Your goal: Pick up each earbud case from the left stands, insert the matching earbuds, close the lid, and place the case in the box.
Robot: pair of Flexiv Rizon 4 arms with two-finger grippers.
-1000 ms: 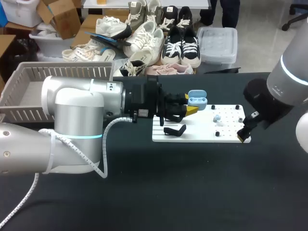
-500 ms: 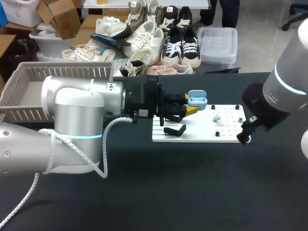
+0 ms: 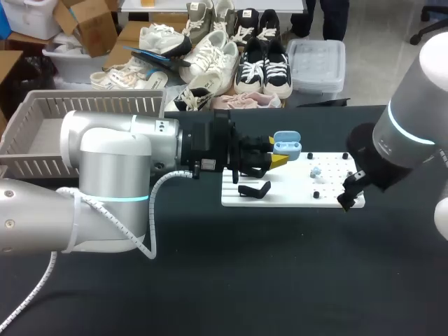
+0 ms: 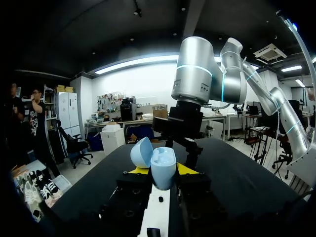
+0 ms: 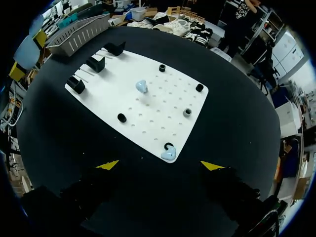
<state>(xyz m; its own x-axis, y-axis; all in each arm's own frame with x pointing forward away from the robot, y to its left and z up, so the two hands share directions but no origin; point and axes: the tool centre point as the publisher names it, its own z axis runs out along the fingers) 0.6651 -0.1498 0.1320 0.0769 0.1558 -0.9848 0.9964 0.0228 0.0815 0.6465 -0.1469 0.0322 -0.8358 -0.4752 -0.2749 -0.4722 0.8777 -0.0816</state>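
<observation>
Matte black tabletop point(image 3: 280, 266); left end effector point(image 4: 163, 170) tight on rounded blue case point(image 4: 163, 162), right end effector point(image 5: 160, 165) agape.

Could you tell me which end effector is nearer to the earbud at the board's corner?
Right. The right end effector hangs just by that earbud; the left end effector holds the case across the board.

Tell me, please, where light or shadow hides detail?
Head view: sheen on the left arm; the right gripper reads dark. Left wrist view: earbud case lit, left gripper beneath it shadowed. Right wrist view: white board bright, right gripper lost against the black table.
</observation>
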